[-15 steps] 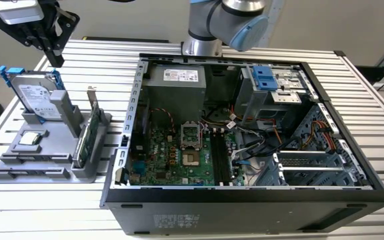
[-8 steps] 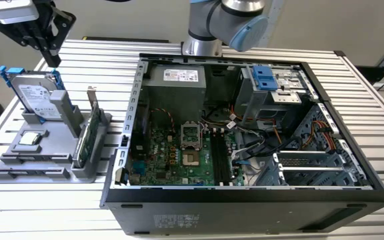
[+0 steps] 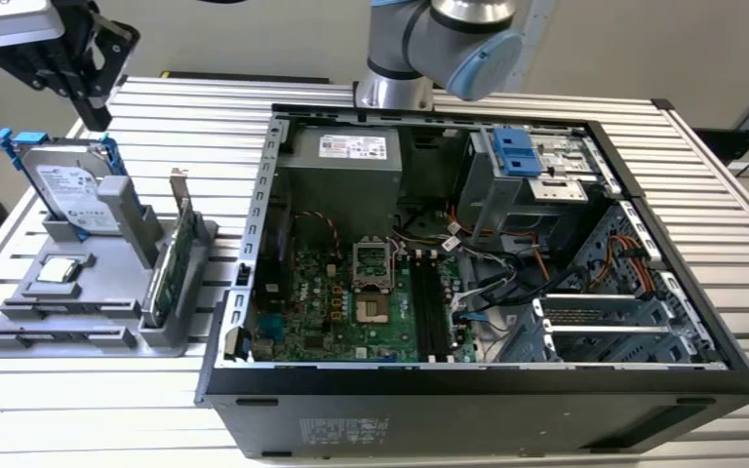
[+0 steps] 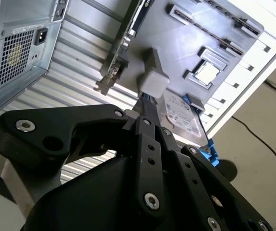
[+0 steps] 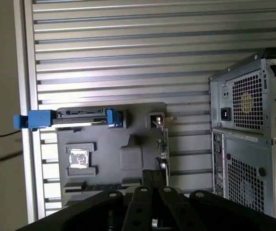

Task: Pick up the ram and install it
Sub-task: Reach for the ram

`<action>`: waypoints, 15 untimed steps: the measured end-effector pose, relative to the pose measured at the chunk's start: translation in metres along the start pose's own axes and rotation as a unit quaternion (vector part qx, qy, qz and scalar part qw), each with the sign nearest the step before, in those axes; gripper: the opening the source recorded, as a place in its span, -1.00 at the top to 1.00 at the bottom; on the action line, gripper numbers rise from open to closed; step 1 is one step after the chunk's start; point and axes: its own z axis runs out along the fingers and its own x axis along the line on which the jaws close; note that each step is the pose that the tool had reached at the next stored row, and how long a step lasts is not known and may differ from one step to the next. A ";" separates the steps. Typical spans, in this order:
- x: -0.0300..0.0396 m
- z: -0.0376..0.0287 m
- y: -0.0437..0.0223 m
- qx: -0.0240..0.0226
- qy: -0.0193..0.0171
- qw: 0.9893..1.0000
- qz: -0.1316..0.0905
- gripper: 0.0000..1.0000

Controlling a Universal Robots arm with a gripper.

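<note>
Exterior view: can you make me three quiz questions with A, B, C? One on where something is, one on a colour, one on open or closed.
1. Where is the gripper?
A. above the grey holder
B. on the floor
C. behind a door
2. The hard drive has rails that are:
A. red
B. blue
C. yellow
3. The computer case is:
A. shut
B. open
C. wrapped up

Answers: 1 A, it hangs over the holder. 2 B, blue shows on both its sides. 3 B, the motherboard shows inside.
</note>
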 end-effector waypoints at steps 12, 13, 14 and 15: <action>0.0100 -0.0002 -0.0007 0.000 0.000 1.000 0.000 1.00; 0.0108 -0.0002 -0.0008 0.000 0.000 1.000 0.000 1.00; 0.0116 -0.0003 -0.0008 0.000 0.000 1.000 0.000 1.00; 0.0124 -0.0003 -0.0009 0.000 0.000 1.000 0.000 1.00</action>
